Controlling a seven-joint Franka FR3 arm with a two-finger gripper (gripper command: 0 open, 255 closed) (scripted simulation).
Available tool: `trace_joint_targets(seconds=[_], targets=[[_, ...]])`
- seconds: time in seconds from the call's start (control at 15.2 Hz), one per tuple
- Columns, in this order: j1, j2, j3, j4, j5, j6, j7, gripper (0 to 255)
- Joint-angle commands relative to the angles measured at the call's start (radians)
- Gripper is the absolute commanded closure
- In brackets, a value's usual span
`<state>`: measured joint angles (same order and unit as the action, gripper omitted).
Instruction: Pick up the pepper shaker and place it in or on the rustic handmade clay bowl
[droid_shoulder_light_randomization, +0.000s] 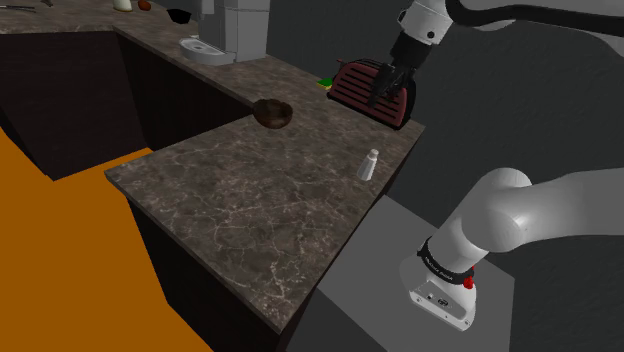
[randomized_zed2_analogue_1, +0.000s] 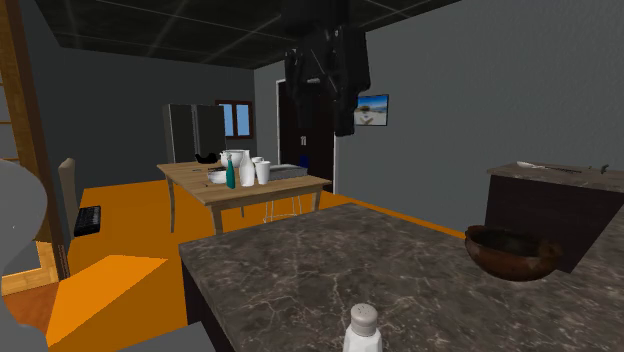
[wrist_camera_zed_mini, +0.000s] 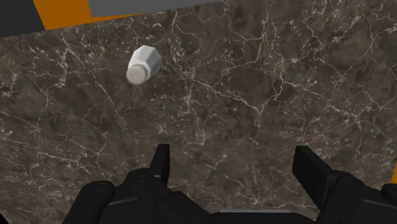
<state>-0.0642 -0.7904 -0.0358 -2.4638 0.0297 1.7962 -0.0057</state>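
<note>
Claw (wrist_camera_zed_mini: 233, 153) spread, empty, pointing down over counter (wrist_camera_zed_mini: 267, 83); pepper shaker (wrist_camera_zed_mini: 141, 65) aside.

No word, number or brand can be read anywhere. The black band (droid_shoulder_light_randomization: 447, 268) round the white arm (droid_shoulder_light_randomization: 520, 212), at about five o'clock in the shoulder view, carries pale marks too small to make out.

The arm (droid_shoulder_light_randomization: 510, 215) is smooth white with dark joints, a black band (droid_shoulder_light_randomization: 445, 262) bearing pale markings, a red button (droid_shoulder_light_randomization: 468, 282) and an all-black gripper (wrist_camera_zed_mini: 233, 153).
</note>
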Motion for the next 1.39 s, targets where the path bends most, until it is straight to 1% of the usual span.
trace_joint_targets(seconds=[0.0, 0.46, 0.86, 0.92, 1.32], targets=[[-0.019, -0.004, -0.016, -0.063, -0.012, 0.055, -0.002, 0], [-0.093, 0.029, -0.079, -0.239, -0.061, 0.248, -0.01, 0], [-0.164, 0.118, -0.14, -0.356, -0.106, 0.44, -0.021, 0], [-0.166, 0.122, -0.142, -0.36, -0.108, 0.448, -0.021, 0], [-0.161, 0.192, -0.151, -0.402, -0.108, 0.56, -0.024, 0]])
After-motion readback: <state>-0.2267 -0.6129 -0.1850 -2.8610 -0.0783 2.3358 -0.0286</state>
